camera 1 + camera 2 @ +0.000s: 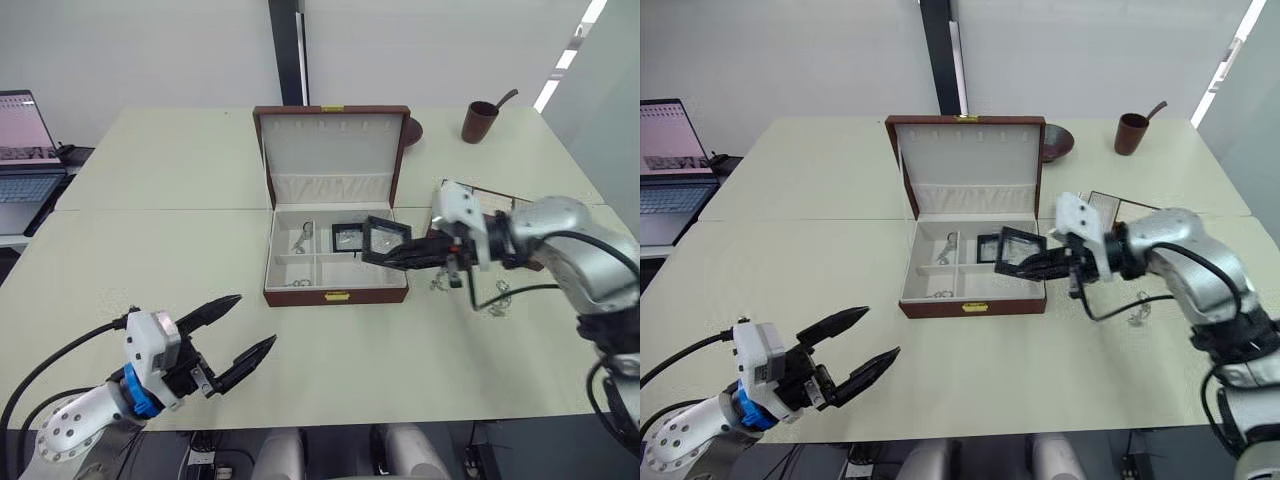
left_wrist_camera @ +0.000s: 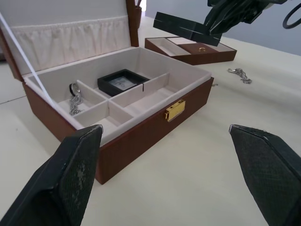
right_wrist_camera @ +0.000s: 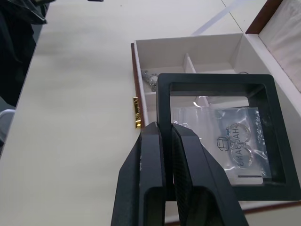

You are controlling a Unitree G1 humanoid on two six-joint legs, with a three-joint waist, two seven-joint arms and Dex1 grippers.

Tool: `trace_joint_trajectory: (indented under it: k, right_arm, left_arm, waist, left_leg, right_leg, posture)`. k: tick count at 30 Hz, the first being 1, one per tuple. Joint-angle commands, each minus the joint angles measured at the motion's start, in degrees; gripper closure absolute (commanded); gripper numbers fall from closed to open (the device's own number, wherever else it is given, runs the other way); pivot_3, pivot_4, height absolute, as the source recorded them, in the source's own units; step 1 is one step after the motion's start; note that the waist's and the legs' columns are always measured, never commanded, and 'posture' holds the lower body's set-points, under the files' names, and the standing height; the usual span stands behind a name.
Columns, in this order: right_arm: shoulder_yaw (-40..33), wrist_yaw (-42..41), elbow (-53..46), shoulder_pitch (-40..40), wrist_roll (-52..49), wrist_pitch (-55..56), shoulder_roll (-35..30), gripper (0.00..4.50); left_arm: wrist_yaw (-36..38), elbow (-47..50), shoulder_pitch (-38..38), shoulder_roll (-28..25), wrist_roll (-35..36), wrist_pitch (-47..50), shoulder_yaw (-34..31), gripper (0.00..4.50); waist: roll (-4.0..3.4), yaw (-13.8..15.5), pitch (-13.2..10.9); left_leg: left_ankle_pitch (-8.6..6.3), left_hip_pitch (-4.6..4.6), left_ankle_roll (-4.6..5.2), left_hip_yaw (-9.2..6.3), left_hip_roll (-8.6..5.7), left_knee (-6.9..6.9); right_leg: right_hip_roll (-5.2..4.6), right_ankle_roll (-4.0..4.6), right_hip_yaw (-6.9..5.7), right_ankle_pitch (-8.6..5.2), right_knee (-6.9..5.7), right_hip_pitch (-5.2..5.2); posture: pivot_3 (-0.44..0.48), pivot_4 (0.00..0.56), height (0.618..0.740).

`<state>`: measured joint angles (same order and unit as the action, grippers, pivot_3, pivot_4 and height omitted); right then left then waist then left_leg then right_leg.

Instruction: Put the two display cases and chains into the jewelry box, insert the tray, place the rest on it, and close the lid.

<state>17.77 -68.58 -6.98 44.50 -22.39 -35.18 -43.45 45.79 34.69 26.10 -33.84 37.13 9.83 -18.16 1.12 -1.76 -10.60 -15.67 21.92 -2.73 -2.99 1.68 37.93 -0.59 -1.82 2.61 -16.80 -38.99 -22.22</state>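
The jewelry box (image 1: 336, 294) stands open in the middle of the table, its lid (image 1: 333, 150) upright. One display case (image 1: 346, 236) lies flat in a back compartment. My right gripper (image 1: 372, 258) is shut on the edge of the other display case (image 1: 386, 238), holding it tilted above the box's right side. Thin chains (image 2: 75, 101) lie in the left compartments, and more chains (image 1: 497, 300) rest on the table to the right of the box. Behind my right arm sits the tray (image 2: 193, 49). My left gripper (image 1: 235, 335) hovers open near the table's front left, empty.
A laptop (image 1: 25, 150) sits at the far left edge. A brown cup (image 1: 480, 120) with a handle sticking out stands at the back right, and a dark bowl (image 1: 412, 130) sits just behind the lid.
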Motion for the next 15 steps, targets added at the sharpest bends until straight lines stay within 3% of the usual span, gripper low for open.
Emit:
trace_joint_trajectory:
  k: [1,7,15]
  right_arm:
    - [3.14,0.86,4.76,6.16,5.00,1.53,4.06,4.48]
    - [8.64,-3.21,8.69,11.18,9.00,-2.18,6.41,4.48]
    - [8.89,-9.03,9.51,13.51,5.98,-10.11,7.60,4.48]
  left_arm:
    - [-0.93,2.33,0.13,0.06,0.74,0.04,-2.10,0.00]
    - [-1.09,2.54,0.58,0.33,-0.45,-0.21,-1.52,0.00]
    - [-1.72,3.10,0.86,0.94,-1.19,-0.35,-0.61,0.00]
  waist:
    - [-0.01,0.12,0.00]
    - [-0.01,0.22,-0.01]
    - [-0.03,0.05,-0.02]
  left_leg:
    - [0.00,0.00,0.00,-0.02,-0.01,0.01]
    - [0.00,0.03,0.00,-0.04,-0.03,0.01]
    - [0.00,0.00,0.00,-0.03,-0.03,0.01]
  right_leg:
    - [-0.02,0.01,-0.01,0.01,-0.01,0.00]
    - [-0.15,0.05,-0.07,0.03,-0.01,0.00]
    - [-0.11,0.09,-0.10,0.06,-0.02,-0.01]
  posture:
    - [0.000,0.150,0.740]
    - [0.000,0.150,0.740]
    - [0.000,0.150,0.740]
